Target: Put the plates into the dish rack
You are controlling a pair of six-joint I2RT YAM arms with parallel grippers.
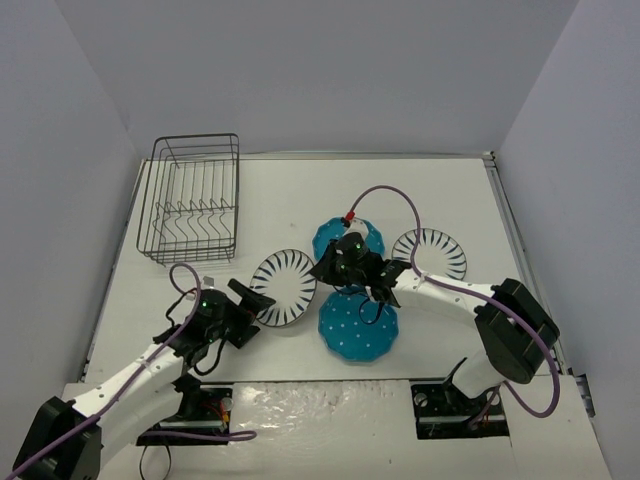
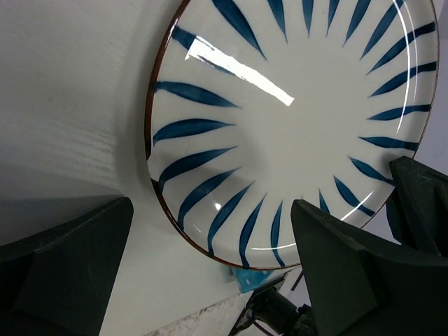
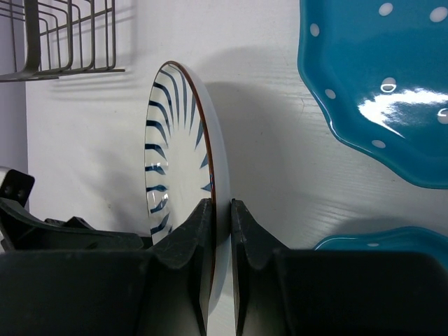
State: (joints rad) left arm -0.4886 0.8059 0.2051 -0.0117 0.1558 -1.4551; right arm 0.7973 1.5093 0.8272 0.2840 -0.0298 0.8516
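A big white table (image 1: 300, 190) fills the room in front of me. At its far left corner sits the dish rack (image 1: 190, 200), a black wire basket with tall sides and a row of prongs inside, and I see no plate in it. Two white and black arms reach out from the near edge: the left arm (image 1: 140, 375) points to the middle of the table, and the right arm (image 1: 450, 295) bends across to the middle too. Four round plates are out on the table, all well apart from the rack. The near blue plate (image 1: 358, 328) with white dots lies flat just in front of the right arm's wrist. The far blue plate (image 1: 328, 238) lies behind that wrist and is partly hidden by it. The other striped plate (image 1: 430, 254) lies flat further to the right, by itself. The first striped plate (image 1: 283, 287), white with dark blue stripes, is in the middle, between the two arms, and it is tipped up instead of lying flat. The right gripper (image 3: 222, 210) is squeezed tight on the rim of this plate, with one finger on each face. The left gripper (image 2: 210, 210) is spread as wide as it goes and has nothing in it. It sits just beside the left side of the tipped plate, and the plate's striped face fills the view between its two fingers.
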